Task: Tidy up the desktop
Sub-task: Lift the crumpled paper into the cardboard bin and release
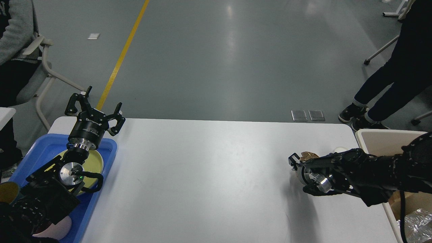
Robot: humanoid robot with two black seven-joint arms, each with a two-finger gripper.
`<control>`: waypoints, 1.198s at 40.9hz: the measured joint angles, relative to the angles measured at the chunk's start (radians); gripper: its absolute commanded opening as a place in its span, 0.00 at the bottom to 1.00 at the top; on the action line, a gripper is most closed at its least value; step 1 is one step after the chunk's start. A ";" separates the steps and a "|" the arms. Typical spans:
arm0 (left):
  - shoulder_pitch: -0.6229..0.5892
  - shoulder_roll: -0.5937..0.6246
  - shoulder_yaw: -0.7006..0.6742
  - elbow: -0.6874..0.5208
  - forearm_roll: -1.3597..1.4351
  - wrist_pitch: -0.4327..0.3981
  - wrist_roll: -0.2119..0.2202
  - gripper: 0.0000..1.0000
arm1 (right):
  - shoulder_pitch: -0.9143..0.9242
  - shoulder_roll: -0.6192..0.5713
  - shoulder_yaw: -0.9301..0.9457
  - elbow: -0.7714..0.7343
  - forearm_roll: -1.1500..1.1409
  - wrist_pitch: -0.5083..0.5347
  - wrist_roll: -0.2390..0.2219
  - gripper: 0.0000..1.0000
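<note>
Mostly bare, the white desktop [209, 175] meets grey floor [219, 57] (yellow-striped).

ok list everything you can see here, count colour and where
desktop: 1, white, centre
tray: 1, blue, left edge of desktop
plate: 1, pale yellow, in tray, partly hidden by the arm
bin: 1, beige, right of desktop
crumpled item: 1, tan, at right pincer; contact unclear
floor line: 1, yellow, far left floor
chair: 1, white-framed, far left
people: 2, partly seen, top corners
left pincer: 1, black, open, over the desktop's far left corner
right pincer: 1, black, low over desktop's right
</note>
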 measured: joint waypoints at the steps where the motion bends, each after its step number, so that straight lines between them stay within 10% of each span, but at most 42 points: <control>1: 0.000 0.000 0.000 0.000 0.000 0.000 0.000 1.00 | 0.013 -0.010 -0.001 0.024 -0.002 -0.001 0.000 0.00; 14: 0.000 0.000 0.000 0.000 0.000 0.000 0.000 1.00 | 0.598 -0.212 -0.148 0.640 -0.060 0.080 0.002 0.00; 27: 0.000 0.000 0.000 0.000 0.000 0.000 0.000 1.00 | 1.065 -0.183 -0.251 0.746 -0.114 0.696 -0.003 0.00; 49: 0.000 0.000 0.000 0.000 0.000 0.000 0.000 1.00 | 0.514 -0.378 -0.468 0.314 -0.436 0.424 -0.003 0.00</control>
